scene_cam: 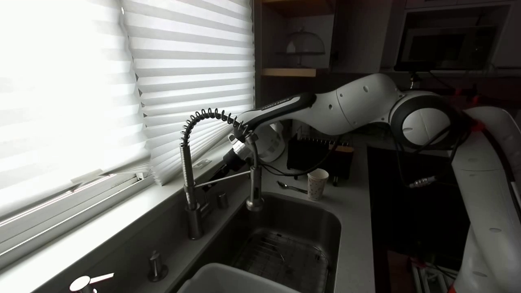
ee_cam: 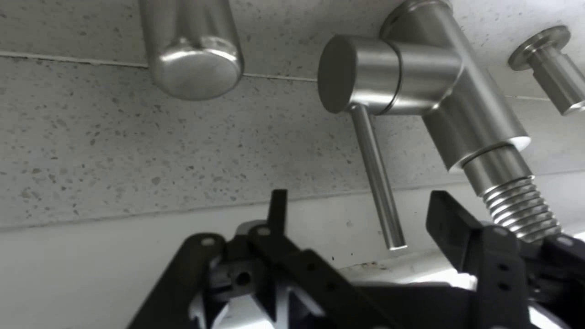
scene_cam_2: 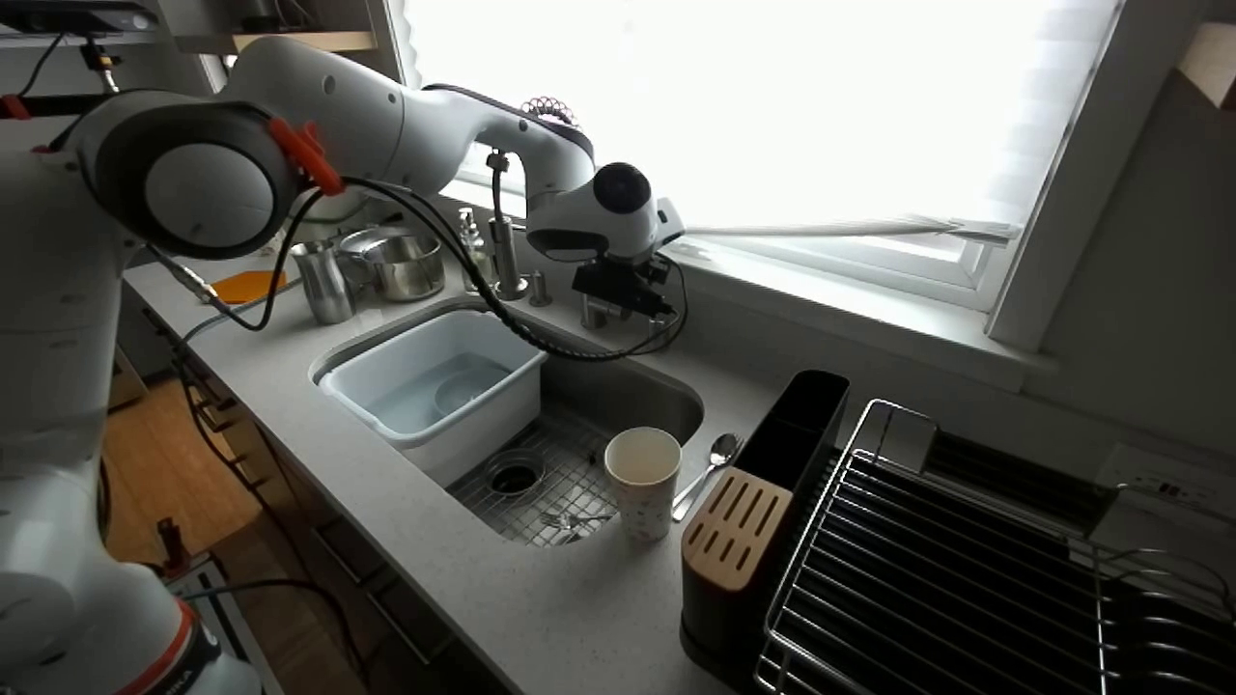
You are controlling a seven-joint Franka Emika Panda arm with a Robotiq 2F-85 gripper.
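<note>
Claw gapes, room apparently flanking lever.

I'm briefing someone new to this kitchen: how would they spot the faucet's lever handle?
Between the sink and the pleated shade stands the spring-neck faucet. In the wrist view, a short steel barrel juts from its body, carrying the lever handle, framed by the open gripper. Unlike the thick, blunt cylinder beside the faucet, it is a thin, straight rod.
</note>
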